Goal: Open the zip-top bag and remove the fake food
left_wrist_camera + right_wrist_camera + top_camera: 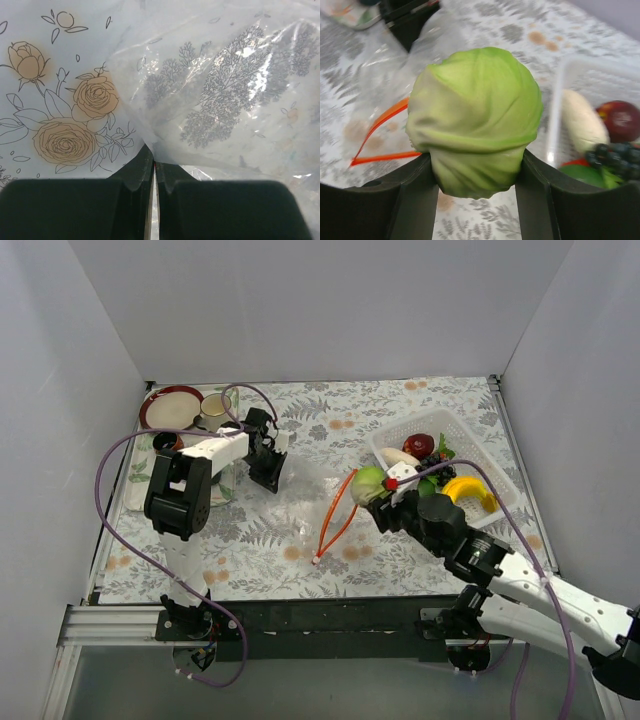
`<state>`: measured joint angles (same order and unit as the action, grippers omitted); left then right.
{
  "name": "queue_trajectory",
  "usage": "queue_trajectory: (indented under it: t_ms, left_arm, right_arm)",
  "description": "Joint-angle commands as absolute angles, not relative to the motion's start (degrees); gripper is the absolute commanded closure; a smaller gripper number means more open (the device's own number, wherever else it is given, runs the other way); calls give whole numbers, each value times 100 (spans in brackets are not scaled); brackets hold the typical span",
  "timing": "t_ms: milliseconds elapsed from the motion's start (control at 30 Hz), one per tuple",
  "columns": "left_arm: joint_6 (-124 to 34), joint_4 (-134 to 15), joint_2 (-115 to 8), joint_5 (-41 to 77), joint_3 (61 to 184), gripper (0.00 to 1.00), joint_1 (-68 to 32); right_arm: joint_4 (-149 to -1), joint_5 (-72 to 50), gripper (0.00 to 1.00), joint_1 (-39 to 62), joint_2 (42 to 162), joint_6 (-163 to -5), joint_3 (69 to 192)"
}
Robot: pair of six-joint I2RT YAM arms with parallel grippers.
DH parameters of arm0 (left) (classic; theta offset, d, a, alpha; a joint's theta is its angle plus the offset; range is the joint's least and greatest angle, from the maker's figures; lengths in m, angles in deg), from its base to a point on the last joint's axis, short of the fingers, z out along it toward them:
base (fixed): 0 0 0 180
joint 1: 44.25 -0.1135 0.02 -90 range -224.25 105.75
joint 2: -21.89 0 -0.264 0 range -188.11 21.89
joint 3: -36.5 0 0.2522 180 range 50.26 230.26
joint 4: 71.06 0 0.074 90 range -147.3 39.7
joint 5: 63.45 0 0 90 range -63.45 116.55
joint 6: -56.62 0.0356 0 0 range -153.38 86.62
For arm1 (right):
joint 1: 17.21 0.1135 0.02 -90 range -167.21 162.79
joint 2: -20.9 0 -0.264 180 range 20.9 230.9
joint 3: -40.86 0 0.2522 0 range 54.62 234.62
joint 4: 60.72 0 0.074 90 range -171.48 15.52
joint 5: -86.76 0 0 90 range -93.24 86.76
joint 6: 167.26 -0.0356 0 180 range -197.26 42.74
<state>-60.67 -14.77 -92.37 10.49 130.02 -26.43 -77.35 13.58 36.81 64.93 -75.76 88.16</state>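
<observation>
The clear zip-top bag lies flat mid-table, its orange-red zip strip open toward the right. My left gripper is shut on the bag's far left edge; the left wrist view shows the plastic pinched between the jaws. My right gripper is shut on the pale green cabbage, held above the table between the bag mouth and the basket; it also shows in the right wrist view. Other fake food lies in the white basket: red apple, grapes, yellow piece.
A red-rimmed plate and a cup stand at the back left. A glass with something orange stands by the left arm. White walls enclose three sides of the table.
</observation>
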Motion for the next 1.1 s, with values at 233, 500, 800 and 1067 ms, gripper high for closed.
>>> queue_trajectory:
  t_ms: [233,500,800,1067]
  left_arm:
    - [-6292,-1397,-9545,704,13533,100,-2659]
    - [-6248,-1019,-9527,475,14130,100,-2659]
    - [-6291,-983,-9212,572,14404,28,-2650]
    - [-6432,-958,-9035,546,14999,2,-2650]
  right_arm:
    - [-6920,4565,76,1869,7073,-7511,8996]
    - [-6515,3517,63,556,7819,-8271,9118]
    - [-6955,3306,2,388,7891,-8543,9259]
    - [-7044,2771,1,476,7646,-8438,9576]
